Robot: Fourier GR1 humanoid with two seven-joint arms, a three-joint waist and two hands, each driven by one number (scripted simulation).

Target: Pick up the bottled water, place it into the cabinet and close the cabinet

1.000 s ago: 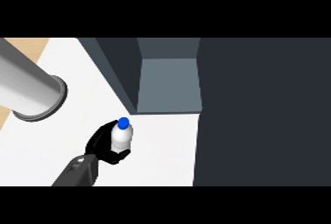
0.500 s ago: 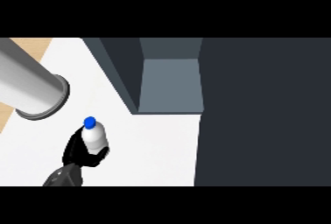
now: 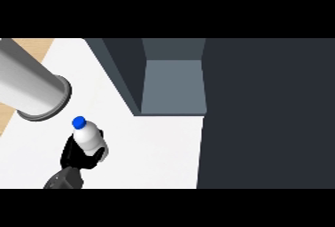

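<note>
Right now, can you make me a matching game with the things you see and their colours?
Things:
1. bottle cap
2. hand
3. counter
4. cabinet shelf

Colours:
A. white
B. grey-blue
C. blue
D. black

Pairs: 1-C, 2-D, 3-A, 4-B
</note>
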